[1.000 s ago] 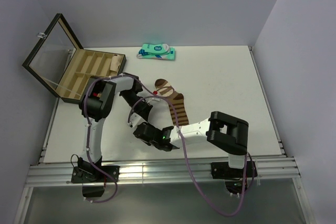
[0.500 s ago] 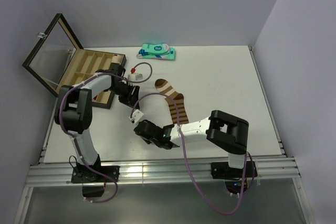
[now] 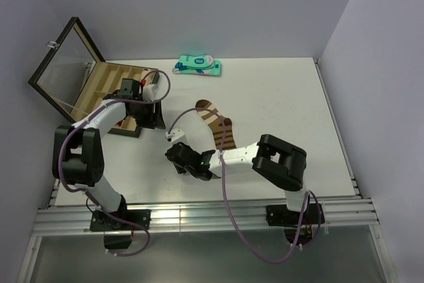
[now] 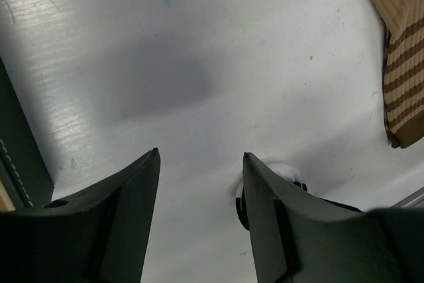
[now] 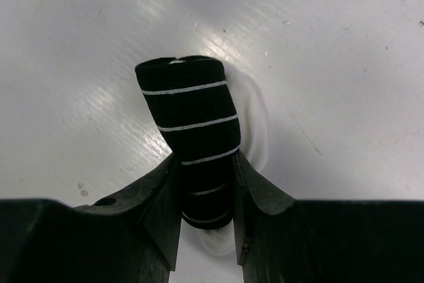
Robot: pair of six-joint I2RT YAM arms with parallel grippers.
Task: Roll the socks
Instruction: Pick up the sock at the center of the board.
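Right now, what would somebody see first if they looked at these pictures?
Probably the rolled black sock with thin white stripes, pinched in the right tool near the front middle of the table. Next comes the brown striped sock lying flat just behind it, and then the open compartment box at the far left.

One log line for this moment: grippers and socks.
left gripper: open, empty | right gripper: shut on black white-striped fabric sock, rolled | brown tan-banded fabric sock: flat, unrolled
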